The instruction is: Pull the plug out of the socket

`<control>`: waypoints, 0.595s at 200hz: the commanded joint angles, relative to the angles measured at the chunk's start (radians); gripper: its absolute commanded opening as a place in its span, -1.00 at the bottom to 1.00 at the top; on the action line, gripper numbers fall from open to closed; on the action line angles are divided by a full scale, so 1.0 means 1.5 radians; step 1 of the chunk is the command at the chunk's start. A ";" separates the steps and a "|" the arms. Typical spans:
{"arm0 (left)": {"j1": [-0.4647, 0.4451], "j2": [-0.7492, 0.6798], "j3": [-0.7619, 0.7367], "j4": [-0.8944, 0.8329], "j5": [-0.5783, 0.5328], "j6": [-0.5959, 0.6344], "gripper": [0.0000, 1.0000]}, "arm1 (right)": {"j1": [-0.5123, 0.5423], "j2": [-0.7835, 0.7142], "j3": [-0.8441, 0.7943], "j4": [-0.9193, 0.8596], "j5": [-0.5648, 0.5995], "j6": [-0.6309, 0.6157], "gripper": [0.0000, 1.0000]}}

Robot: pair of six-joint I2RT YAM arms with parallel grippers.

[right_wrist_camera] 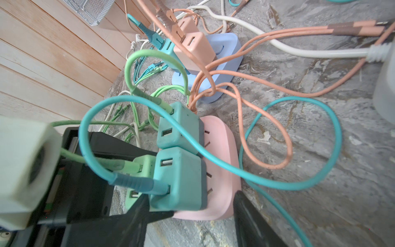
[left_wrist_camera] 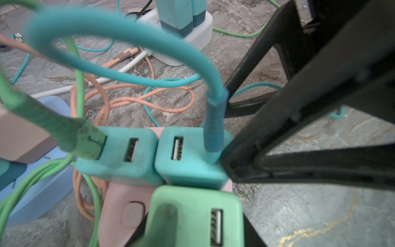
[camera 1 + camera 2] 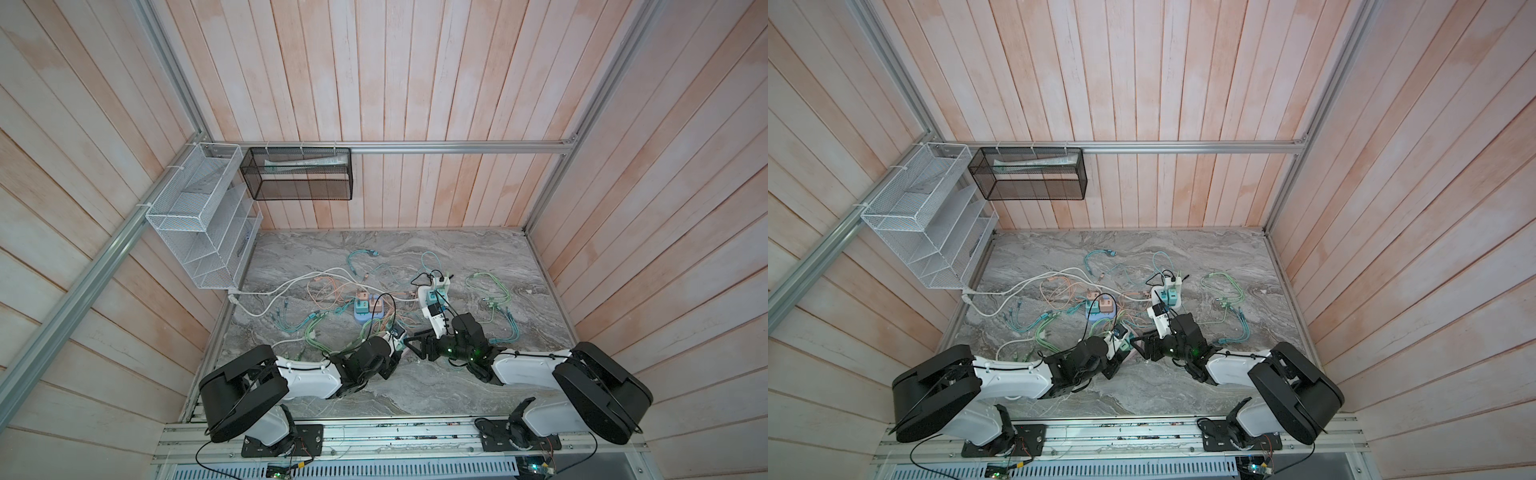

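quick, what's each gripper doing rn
left gripper: closed on green plug
right gripper: jaws astride the end of the pink strip; whether it grips cannot be told

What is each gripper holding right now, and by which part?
Left gripper is shut on the light green cube-shaped USB charger plug, by its opposite sides. Right gripper straddles the end of the pink plastic power strip; whether it grips cannot be told.

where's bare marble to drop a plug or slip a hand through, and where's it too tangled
Bare: the marble in front between the left arm and right arm, and the band along the back wall. Crowded: the middle, cables round the blue strip, white strip and pink strip, where the left gripper holds a green plug.
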 commanded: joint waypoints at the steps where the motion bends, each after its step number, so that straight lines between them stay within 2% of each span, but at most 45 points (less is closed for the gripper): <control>1: -0.001 0.018 0.018 -0.002 0.008 0.004 -0.18 | -0.002 0.004 0.016 0.019 0.012 0.000 0.17; 51: -0.002 0.012 0.021 -0.009 0.011 0.007 -0.42 | -0.002 0.000 0.006 0.048 0.019 0.012 0.11; 83: -0.002 0.006 0.022 -0.012 0.013 0.006 -0.45 | 0.002 0.013 0.017 0.031 0.013 -0.006 0.03; 119: -0.002 0.005 0.032 -0.014 0.026 -0.006 -0.48 | 0.010 0.016 0.020 0.018 0.029 -0.021 -0.16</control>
